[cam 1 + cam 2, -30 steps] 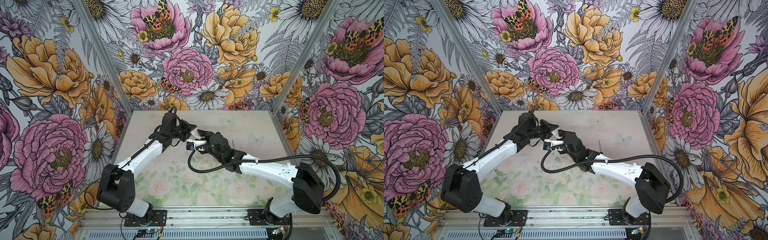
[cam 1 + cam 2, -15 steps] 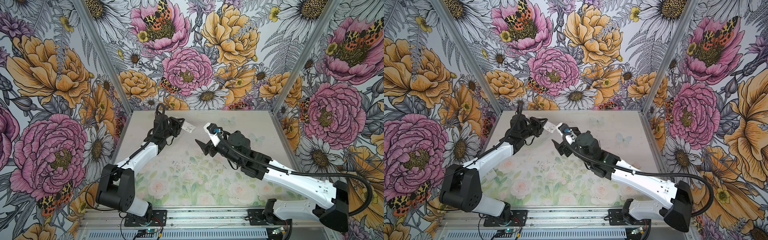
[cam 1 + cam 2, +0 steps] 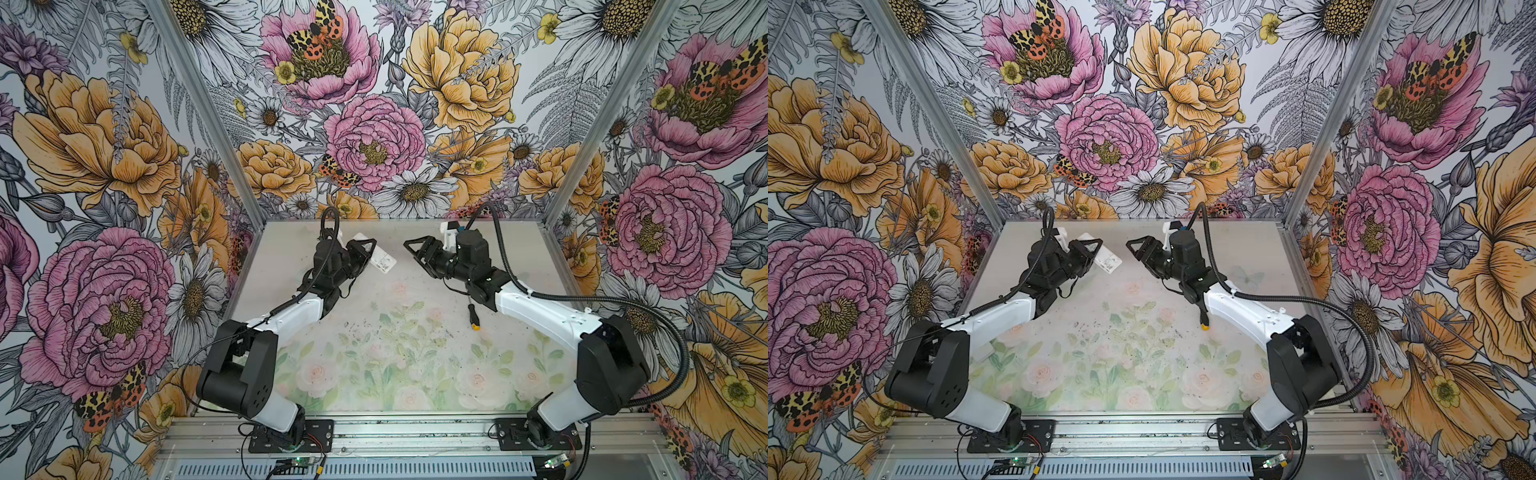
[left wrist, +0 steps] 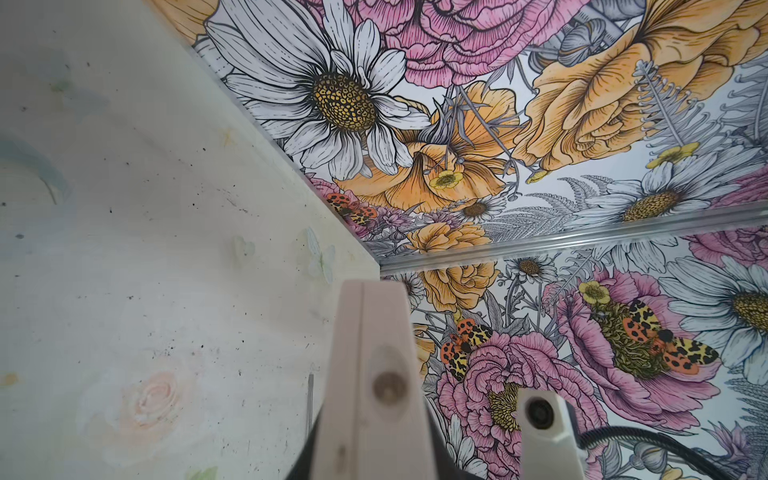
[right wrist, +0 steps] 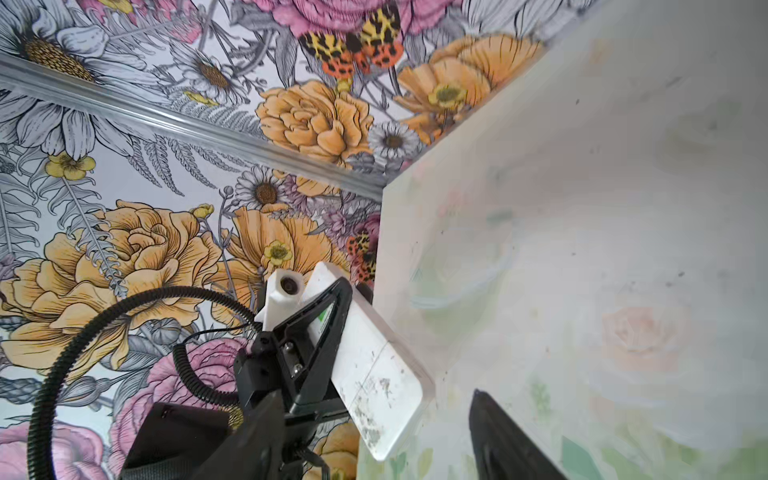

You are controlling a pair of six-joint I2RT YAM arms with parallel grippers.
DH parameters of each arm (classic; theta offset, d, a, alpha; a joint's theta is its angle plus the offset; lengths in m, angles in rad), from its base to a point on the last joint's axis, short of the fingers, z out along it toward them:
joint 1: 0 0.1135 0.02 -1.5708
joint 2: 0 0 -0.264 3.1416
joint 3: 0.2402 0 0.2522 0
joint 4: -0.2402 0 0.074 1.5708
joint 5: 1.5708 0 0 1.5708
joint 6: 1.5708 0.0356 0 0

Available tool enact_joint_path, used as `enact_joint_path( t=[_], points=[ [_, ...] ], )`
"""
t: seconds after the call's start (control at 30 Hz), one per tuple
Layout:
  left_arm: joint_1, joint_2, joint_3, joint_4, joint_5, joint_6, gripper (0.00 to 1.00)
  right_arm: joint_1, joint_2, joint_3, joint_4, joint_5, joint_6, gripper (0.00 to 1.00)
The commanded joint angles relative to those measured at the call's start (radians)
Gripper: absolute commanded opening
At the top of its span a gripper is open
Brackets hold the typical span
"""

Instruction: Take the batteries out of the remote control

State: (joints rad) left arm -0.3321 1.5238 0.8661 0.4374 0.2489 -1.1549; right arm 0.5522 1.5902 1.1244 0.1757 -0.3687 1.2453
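Above the floral table (image 3: 374, 345), at upper centre in both top views, the left gripper (image 3: 367, 254) is clamped narrowly on the raised white remote control (image 3: 384, 262). The right gripper (image 3: 417, 257) faces it, apart, its jaws wide and empty. A screwdriver (image 3: 474, 318) lies right of centre. No batteries show anywhere, so they are probably inside the remote and the unloading looks barely begun.
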Motion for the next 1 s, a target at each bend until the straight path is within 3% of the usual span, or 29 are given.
enact_joint_path(
  t=[0.0,0.5,0.77,0.97],
  points=[
    [-0.001,-0.03,-0.038,0.14,-0.032,0.023,0.0,0.012,0.017,0.009,0.159,-0.103,0.144,0.73],
    [-0.011,-0.013,-0.029,0.18,-0.034,0.005,0.0,0.064,0.187,0.038,0.194,-0.159,0.215,0.7],
    [-0.021,-0.01,-0.027,0.201,-0.028,0.009,0.0,0.066,0.206,0.038,0.219,-0.145,0.23,0.62],
    [-0.024,-0.009,-0.026,0.198,-0.042,0.012,0.0,0.071,0.211,0.034,0.222,-0.145,0.235,0.46]
  ],
)
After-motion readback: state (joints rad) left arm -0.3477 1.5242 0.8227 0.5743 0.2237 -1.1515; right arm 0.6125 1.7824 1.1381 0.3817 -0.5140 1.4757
